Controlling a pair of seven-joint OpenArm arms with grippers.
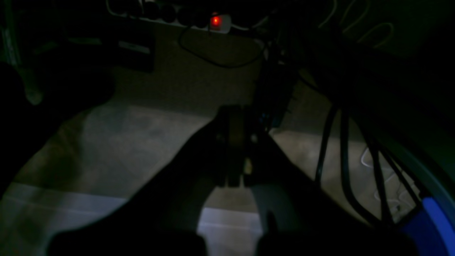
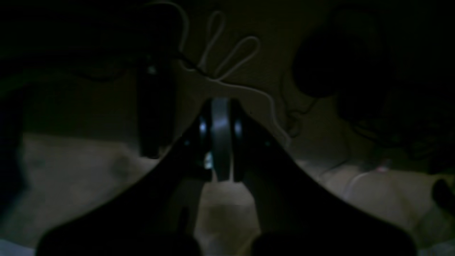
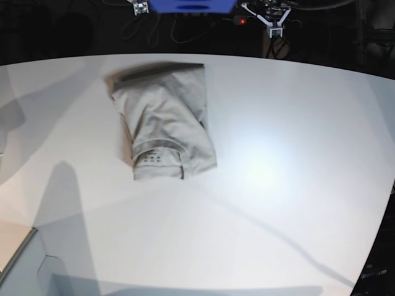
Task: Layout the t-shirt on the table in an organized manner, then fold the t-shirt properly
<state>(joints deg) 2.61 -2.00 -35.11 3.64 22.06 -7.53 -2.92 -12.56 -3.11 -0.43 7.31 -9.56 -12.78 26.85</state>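
1. My left gripper (image 1: pixel 234 149) is pressed shut with nothing between its jaws; ahead of it I see only dim floor, dark cables and a red indicator light (image 1: pixel 215 20) well beyond the fingertips.

2. My right gripper (image 2: pixel 220 142) is likewise clamped closed and empty, with a pale looped cord (image 2: pixel 227 57) lying on the floor past its tips.

3. The t-shirt (image 3: pixel 165 120) is nowhere near either pair of jaws. In the base view it lies on the table (image 3: pixel 296 185) as a compact folded packet, collar and its small printed marks facing up at the near end. Neither arm shows over the tabletop.

4. I judge the fold to be done or nearly so, with both arms parked off the table.

5. What could go wrong: if I go back in, closed jaws dragging across the packet would pull the layers apart or skew it. The sides are not quite parallel and the top layer is wrinkled, so a nudge could undo it.

6. Another risk is snagging: cables hang just beside my left jaws and a cord lies under my right, so a careless swing up could catch one.

7. Open room: the table is bare on the side away from the shirt and toward the near curved edge. The shirt sits close to the far edge, so any push away from the camera could send it off.
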